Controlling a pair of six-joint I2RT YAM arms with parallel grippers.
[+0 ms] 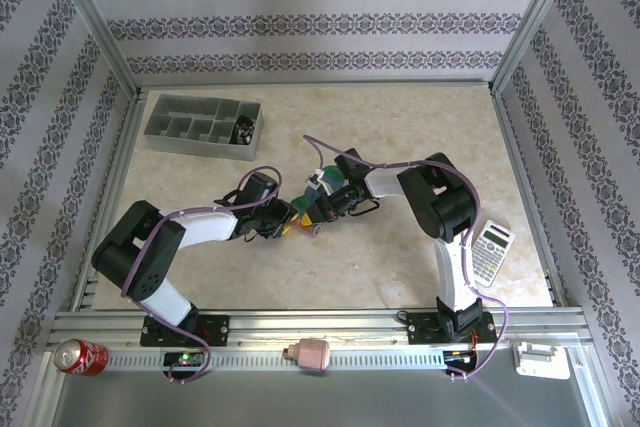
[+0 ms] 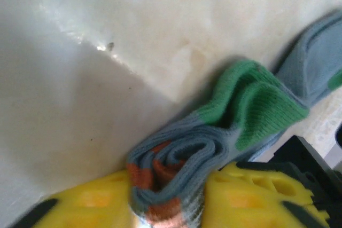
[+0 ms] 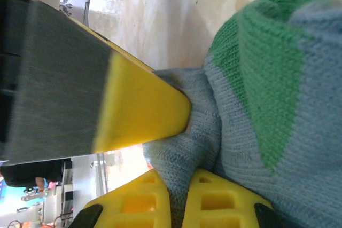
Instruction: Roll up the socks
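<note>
Where left pincer (image 2: 168, 198) clamps it, sock (image 2: 256, 100) blurs.

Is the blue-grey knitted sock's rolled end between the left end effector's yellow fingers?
Yes, the orange-banded roll of the blue-grey knitted sock sits between the yellow fingers of the left end effector.

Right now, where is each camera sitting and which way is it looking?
Top camera: up high behind the arms, looking down on the table; both arms and their bases show.
Left wrist camera: on the left gripper, looking down at the sock; its yellow fingers show.
Right wrist camera: on the right gripper, looking close at the same sock; its fingers show.
All three share the sock.
</note>
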